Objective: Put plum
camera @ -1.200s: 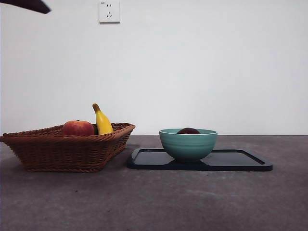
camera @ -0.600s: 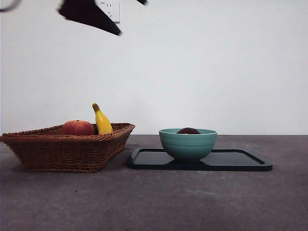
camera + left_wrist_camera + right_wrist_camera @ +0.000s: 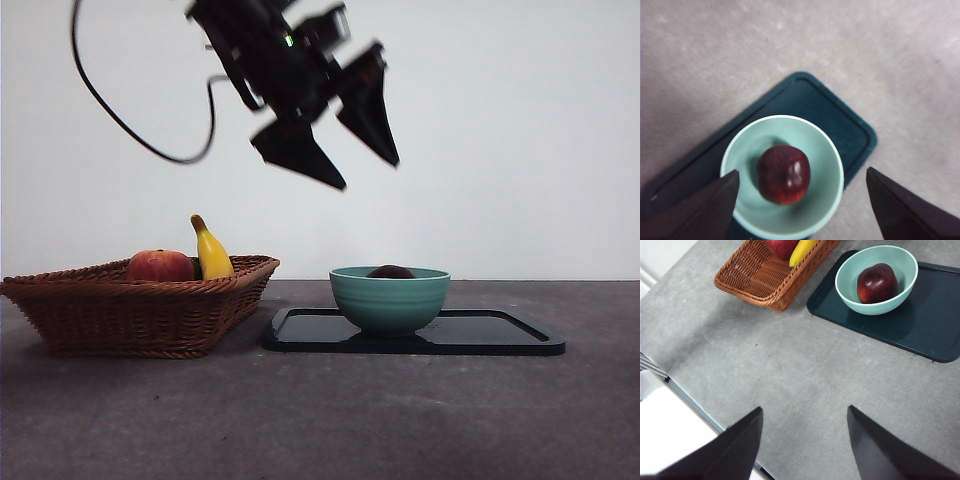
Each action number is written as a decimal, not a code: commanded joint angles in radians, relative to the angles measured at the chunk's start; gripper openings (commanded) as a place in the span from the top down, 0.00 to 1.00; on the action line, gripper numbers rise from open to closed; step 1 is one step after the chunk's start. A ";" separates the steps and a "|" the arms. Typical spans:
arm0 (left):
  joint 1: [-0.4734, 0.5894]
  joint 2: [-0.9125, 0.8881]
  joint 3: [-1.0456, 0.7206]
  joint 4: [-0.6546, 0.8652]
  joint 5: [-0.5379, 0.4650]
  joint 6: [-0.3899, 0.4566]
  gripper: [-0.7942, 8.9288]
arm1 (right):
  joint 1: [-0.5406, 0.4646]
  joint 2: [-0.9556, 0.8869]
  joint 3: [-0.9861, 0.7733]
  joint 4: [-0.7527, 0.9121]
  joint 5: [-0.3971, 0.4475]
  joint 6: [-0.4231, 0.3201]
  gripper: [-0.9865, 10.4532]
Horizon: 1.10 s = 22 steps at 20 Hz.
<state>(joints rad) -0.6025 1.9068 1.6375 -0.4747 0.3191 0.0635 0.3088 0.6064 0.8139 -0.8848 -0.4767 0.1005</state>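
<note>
The dark maroon plum [image 3: 784, 174] [image 3: 877, 283] lies in the teal bowl [image 3: 390, 298] [image 3: 826, 145] [image 3: 900, 262]; from the front only the plum's top [image 3: 391, 271] shows above the rim. The bowl stands on the dark tray [image 3: 500, 335] [image 3: 930, 315] [image 3: 810, 97]. High above the bowl hangs my left gripper [image 3: 345, 150] [image 3: 802, 200], open, with nothing between its jaws. My right gripper [image 3: 805, 445] is open too, high over bare table near the front edge, away from the bowl.
A wicker basket [image 3: 140, 305] [image 3: 765, 277] stands left of the tray and holds a red-orange apple [image 3: 160, 266] [image 3: 781, 247] and a yellow banana [image 3: 211, 250] [image 3: 801, 251]. A black cable [image 3: 120, 120] loops down from the left arm. The table's edge [image 3: 695, 405] runs near the right gripper.
The left arm has swung in from the top left corner and come down to the right, now hanging above the bowl. The fruit, bowl and basket have not moved.
</note>
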 commanded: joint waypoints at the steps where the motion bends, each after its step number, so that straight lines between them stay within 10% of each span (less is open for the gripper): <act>1: -0.019 0.069 0.030 0.024 -0.008 0.035 0.50 | 0.006 0.005 0.009 0.008 -0.004 -0.011 0.68; 22: -0.068 0.239 0.030 0.103 -0.095 0.157 0.50 | 0.006 0.005 0.009 0.009 0.006 -0.007 0.68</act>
<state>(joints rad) -0.6582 2.1162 1.6394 -0.3798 0.2253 0.2016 0.3088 0.6064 0.8139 -0.8848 -0.4713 0.1005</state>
